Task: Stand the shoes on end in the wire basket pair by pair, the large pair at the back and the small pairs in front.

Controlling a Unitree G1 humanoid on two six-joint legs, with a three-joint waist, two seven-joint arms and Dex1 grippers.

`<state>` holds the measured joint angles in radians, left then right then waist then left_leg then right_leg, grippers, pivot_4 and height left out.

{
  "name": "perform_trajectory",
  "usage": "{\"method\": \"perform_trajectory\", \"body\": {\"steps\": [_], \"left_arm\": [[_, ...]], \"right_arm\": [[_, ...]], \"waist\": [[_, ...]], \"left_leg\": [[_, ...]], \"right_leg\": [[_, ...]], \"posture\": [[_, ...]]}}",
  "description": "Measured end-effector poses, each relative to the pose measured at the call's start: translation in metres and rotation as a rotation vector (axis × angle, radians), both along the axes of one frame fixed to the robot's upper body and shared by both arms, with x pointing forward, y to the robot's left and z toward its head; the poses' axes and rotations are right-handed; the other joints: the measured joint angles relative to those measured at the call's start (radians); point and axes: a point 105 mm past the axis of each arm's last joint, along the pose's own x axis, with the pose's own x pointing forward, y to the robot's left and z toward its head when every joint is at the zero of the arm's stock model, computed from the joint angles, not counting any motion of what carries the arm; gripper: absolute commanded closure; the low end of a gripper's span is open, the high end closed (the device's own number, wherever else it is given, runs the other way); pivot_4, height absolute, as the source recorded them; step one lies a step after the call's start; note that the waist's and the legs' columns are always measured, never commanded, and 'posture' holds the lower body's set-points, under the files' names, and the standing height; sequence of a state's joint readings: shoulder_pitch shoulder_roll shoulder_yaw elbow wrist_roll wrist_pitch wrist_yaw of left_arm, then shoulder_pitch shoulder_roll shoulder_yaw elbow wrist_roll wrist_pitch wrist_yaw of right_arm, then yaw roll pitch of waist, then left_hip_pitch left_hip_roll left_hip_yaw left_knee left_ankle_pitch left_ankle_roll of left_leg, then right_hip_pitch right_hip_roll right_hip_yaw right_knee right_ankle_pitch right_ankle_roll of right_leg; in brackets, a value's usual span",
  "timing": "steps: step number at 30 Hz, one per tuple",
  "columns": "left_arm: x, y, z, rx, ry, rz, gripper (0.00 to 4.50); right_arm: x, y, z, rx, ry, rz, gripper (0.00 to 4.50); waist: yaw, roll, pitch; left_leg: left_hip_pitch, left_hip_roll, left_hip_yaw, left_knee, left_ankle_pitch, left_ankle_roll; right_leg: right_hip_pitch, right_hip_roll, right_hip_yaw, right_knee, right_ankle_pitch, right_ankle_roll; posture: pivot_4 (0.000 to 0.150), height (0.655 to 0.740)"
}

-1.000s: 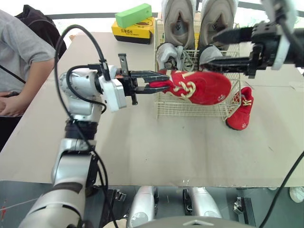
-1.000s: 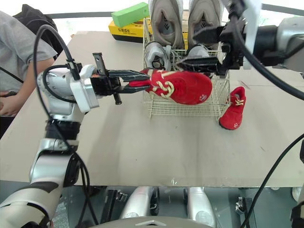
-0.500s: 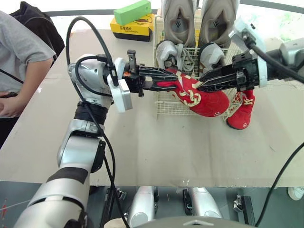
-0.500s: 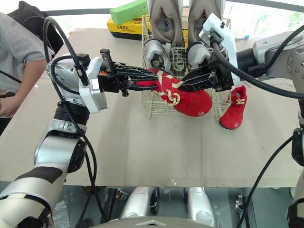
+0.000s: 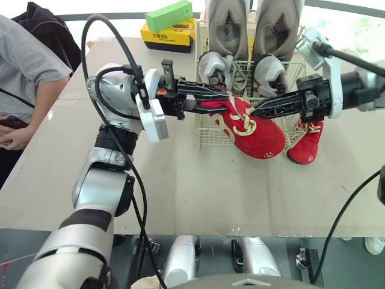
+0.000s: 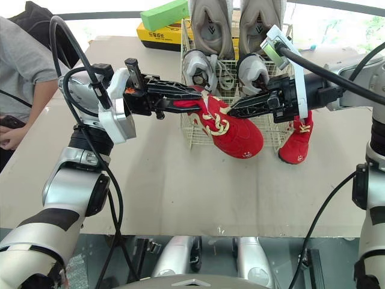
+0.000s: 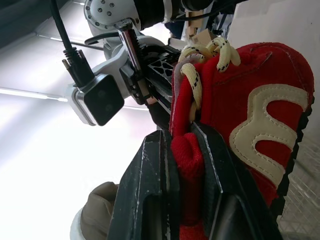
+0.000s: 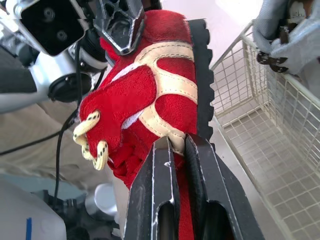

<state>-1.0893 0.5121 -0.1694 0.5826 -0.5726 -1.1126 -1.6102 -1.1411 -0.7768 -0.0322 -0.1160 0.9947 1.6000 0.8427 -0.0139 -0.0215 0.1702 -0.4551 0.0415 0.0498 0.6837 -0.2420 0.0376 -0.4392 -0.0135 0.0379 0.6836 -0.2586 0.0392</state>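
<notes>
The red shoe [image 5: 255,129] hangs in the air in front of the wire basket [image 5: 210,137], held from both sides with its toe tipped down toward the table [image 5: 180,180]. Whether it touches the basket's front wires cannot be told. The left gripper [image 5: 210,99] has its fingers [image 7: 150,190] clamped on the padded heel collar, with red fabric squeezed between them. The right gripper [image 5: 255,111] is nearly closed, and its fingers [image 8: 160,170] pinch a thin edge of the shoe's side by the black sole. The held shoe hides most of the basket's front part. Behind it the small grey pair [image 5: 212,66] stands on end, partly covered by both grippers. The large grey-brown pair [image 5: 225,27] stands at the back, its upper ends cut off by the frame. A second red shoe [image 5: 307,147] leans at the basket's right side on the table, its top hidden behind the right arm.
</notes>
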Motion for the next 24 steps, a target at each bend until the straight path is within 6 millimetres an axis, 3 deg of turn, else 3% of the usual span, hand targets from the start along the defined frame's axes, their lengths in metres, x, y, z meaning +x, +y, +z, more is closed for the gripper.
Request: {"method": "perform_trajectory", "body": {"steps": [1, 6, 8, 13, 15, 17, 20, 24], "left_arm": [[-0.001, 0.001, 0.002, 0.005, 0.042, -0.01, 3.16], [-0.003, 0.006, 0.01, -0.045, 0.276, -0.044, 0.74], [0.003, 0.014, 0.007, -0.088, 0.435, -0.02, 0.03], [0.016, 0.048, -0.008, -0.315, 1.039, 0.065, 0.03], [0.012, 0.059, -0.022, -0.384, 1.312, 0.1, 0.03], [0.01, 0.057, -0.032, -0.409, 1.438, 0.106, 0.03], [-0.001, 0.034, -0.048, -0.46, 1.692, 0.043, 0.03], [-0.016, 0.011, -0.036, -0.518, 1.822, -0.099, 0.03]], "right_arm": [[0.001, 0.0, 0.0, 0.017, 0.0, -0.005, 4.5], [0.01, -0.003, -0.003, 0.1, 0.02, -0.064, 4.5], [0.014, -0.005, 0.003, 0.163, 0.012, -0.084, 4.5], [0.024, -0.021, 0.01, 0.283, 0.002, -0.185, 4.5], [0.025, -0.025, 0.011, 0.332, 0.007, -0.204, 4.5], [0.025, -0.026, 0.013, 0.351, 0.004, -0.209, 4.5], [0.022, -0.023, 0.017, 0.391, -0.003, -0.187, 4.5], [0.011, -0.01, 0.023, 0.437, -0.021, -0.117, 4.5]], "waist": [[-0.001, 0.0, 0.0], [0.0, 0.0, 0.0], [-0.003, 0.0, 0.0], [-0.009, 0.001, 0.0], [-0.016, 0.001, 0.0], [-0.015, 0.001, 0.0], [-0.008, 0.001, 0.0], [-0.002, 0.001, 0.0]], "left_leg": [[0.0, 0.0, 0.0, 0.0, 0.0, 0.0], [0.0, 0.0, -0.001, 0.001, 0.0, 0.0], [0.001, 0.0, 0.0, 0.001, 0.0, 0.0], [0.002, 0.002, -0.001, 0.001, 0.0, 0.0], [0.003, 0.002, -0.001, 0.001, 0.0, 0.0], [0.003, 0.001, -0.002, 0.001, 0.0, -0.001], [0.004, 0.0, -0.003, 0.003, 0.0, 0.0], [0.008, -0.001, -0.002, 0.003, 0.001, 0.0]], "right_leg": [[0.0, 0.0, 0.0, 0.001, 0.0, 0.0], [0.0, 0.0, 0.0, 0.002, 0.0, 0.0], [0.0, 0.0, 0.0, 0.004, 0.0, 0.0], [0.0, 0.0, 0.0, 0.007, 0.0, 0.0], [0.0, -0.002, 0.0, 0.009, 0.0, 0.0], [0.0, -0.002, -0.001, 0.01, -0.001, 0.001], [0.002, -0.004, -0.001, 0.01, -0.001, 0.001], [0.005, -0.002, 0.0, 0.011, -0.001, 0.001]], "posture": [[0.15, 0.74], [0.15, 0.74], [0.15, 0.74], [0.15, 0.74], [0.15, 0.74], [0.15, 0.74], [0.15, 0.74], [0.15, 0.74]]}}
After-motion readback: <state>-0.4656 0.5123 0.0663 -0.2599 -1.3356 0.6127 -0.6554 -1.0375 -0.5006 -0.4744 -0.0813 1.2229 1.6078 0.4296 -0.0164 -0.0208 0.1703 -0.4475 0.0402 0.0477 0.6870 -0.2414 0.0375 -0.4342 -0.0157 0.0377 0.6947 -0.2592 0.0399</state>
